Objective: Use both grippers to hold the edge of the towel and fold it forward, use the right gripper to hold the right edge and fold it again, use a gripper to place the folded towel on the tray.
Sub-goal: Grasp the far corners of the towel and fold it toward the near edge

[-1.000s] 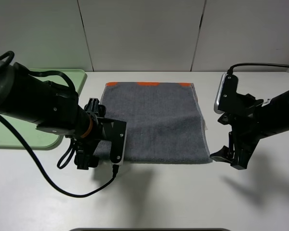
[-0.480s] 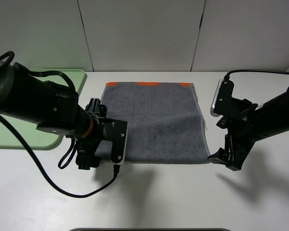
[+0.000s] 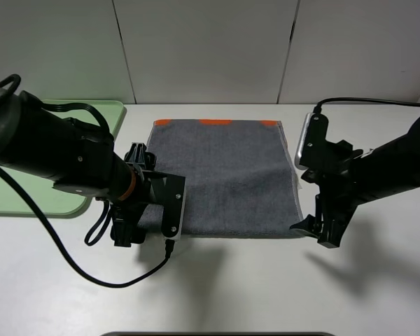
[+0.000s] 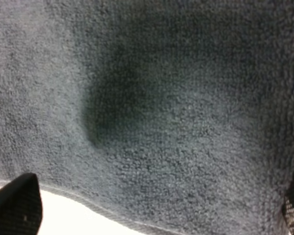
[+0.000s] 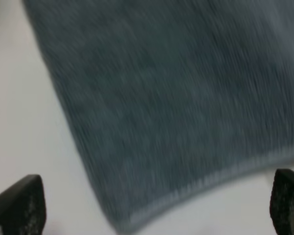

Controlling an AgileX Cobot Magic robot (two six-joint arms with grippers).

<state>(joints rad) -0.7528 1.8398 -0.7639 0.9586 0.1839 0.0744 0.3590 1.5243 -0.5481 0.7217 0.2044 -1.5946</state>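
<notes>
Where the towel [image 3: 220, 175] lies: flat on the white table [image 3: 266, 294], orange patches [image 3: 215, 122] at the far end; grey near edge [image 3: 231, 236] towards the arms
Tray [image 3: 28, 203]: left of towel, apart from it; partly hidden behind left arm [image 3: 49, 147]
Left gripper [image 3: 124, 234]: low over near-left corner; jaws spread wide, holding nothing
Right gripper [image 3: 315, 234]: at near-right corner; jaws spread wide, holding nothing

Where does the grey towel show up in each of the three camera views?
Exterior high: the towel lies flat at the centre of the picture.
Left wrist: the towel fills nearly the whole picture.
Right wrist: the towel covers most of the picture, one corner showing.
Shared landmark: its pale stitched hem.
</notes>
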